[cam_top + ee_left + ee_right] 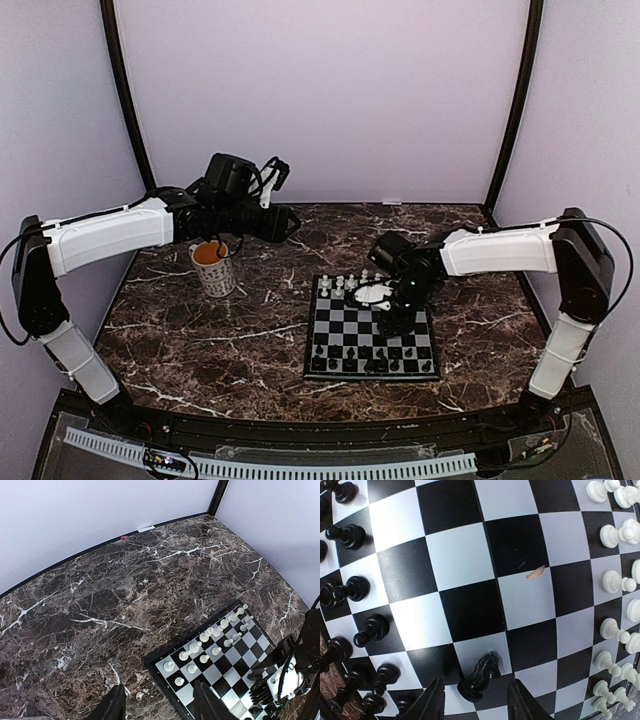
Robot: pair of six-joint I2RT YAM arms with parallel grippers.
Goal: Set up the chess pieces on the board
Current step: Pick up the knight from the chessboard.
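Observation:
The board (372, 330) lies right of centre on the marbled table, white pieces (345, 284) along its far edge and black pieces (372, 362) along its near edge. My right gripper (395, 322) hangs low over the board's right middle. In the right wrist view it (476, 700) is open, its fingers (434, 700) either side of a black knight (479, 676) that lies tipped over on the squares. Black pieces (350, 535) stand at left, white pieces (615, 582) at right. My left gripper (288, 225) is open and empty above the table behind the board; it also shows in the left wrist view (159, 706).
A patterned mug (213, 267) with an orange inside stands left of the board. A small tan chip (536, 572) lies on a middle square. The board's corner (150, 661) and white pieces (205, 652) show in the left wrist view. Walls close the table at back and sides.

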